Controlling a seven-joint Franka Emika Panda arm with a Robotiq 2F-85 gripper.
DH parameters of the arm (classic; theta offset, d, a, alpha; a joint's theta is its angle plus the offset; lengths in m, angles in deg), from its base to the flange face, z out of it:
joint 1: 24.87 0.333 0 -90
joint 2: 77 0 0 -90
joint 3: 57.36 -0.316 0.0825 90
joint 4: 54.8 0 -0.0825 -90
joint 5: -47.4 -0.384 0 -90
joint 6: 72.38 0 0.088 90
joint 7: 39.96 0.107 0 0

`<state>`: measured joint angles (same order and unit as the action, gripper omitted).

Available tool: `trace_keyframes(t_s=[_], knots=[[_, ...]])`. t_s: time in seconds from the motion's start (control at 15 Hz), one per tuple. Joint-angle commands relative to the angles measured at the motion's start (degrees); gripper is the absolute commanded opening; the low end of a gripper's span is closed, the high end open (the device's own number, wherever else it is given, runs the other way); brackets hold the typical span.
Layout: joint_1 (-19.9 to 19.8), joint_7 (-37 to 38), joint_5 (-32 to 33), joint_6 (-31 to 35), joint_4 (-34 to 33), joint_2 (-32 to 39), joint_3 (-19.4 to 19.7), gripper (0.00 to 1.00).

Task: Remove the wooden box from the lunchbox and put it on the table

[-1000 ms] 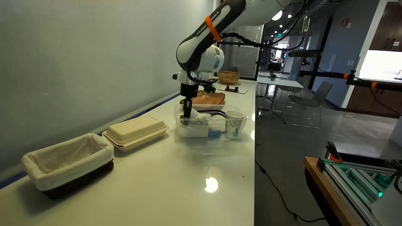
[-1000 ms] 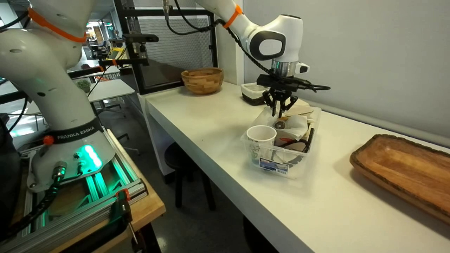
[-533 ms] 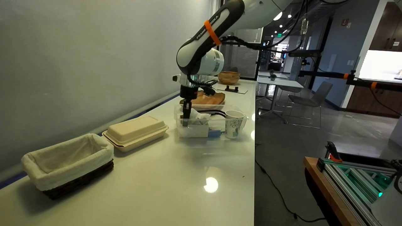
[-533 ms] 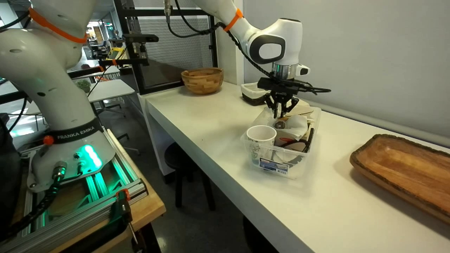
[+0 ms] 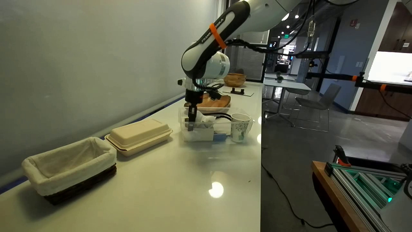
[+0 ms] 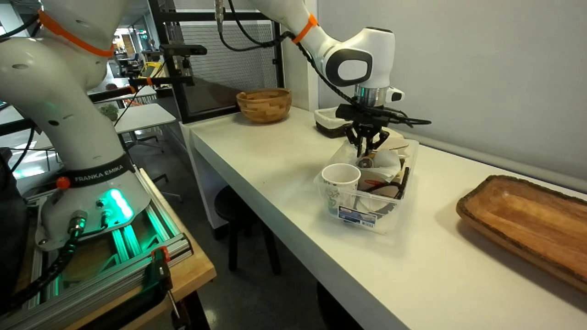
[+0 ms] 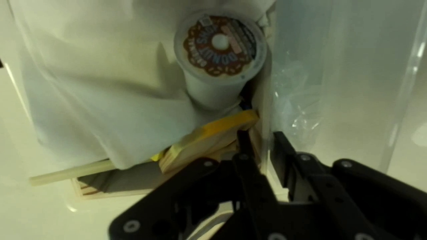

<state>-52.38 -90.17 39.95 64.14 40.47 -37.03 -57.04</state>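
The clear plastic lunchbox [image 5: 222,123] stands on the glossy white table [image 5: 193,187]; it shows in both exterior views [image 6: 387,223]. Inside it, the wooden box [image 7: 265,124] shows in the wrist view with thin pale walls. It holds a coffee pod [image 7: 220,45], white paper or cloth [image 7: 100,83] and a yellow-edged wooden piece [image 7: 213,136]. My gripper [image 7: 261,135] is partly open, pointing down, with one fingertip inside the box and one outside its wall. Its fingers also show inside the lunchbox rim in both exterior views [image 5: 191,128] [image 6: 364,153]. Contact with the wall cannot be told.
A paper cup [image 6: 340,176] and dark cables [image 5: 220,115] share the lunchbox. A beige lidded container [image 5: 140,133] and a white-lined basket [image 5: 69,164] lie along the wall. A wooden tray [image 6: 527,220] and wooden bowl [image 6: 264,106] stand on the table.
The arm and gripper have moved down a little, so the fingers reach lower into the lunchbox. The lunchbox and its contents have not visibly moved.
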Motion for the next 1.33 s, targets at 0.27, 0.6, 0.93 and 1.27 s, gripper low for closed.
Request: trace_keyframes(t_s=[0.27, 0.6, 0.93, 1.27], knots=[[-0.2, -1.7, -1.0, 1.8, 1.4, -0.7, -0.5, 0.01], [1.1, -0.3, 0.0, 1.6, 3.2, -4.1, 0.3, 0.02], [2.9, 0.0, 1.0, 2.1, 6.1, -8.6, 0.9, 0.02], [5.2, -0.7, 2.4, 5.0, 9.5, -14.3, 1.4, 0.02]])
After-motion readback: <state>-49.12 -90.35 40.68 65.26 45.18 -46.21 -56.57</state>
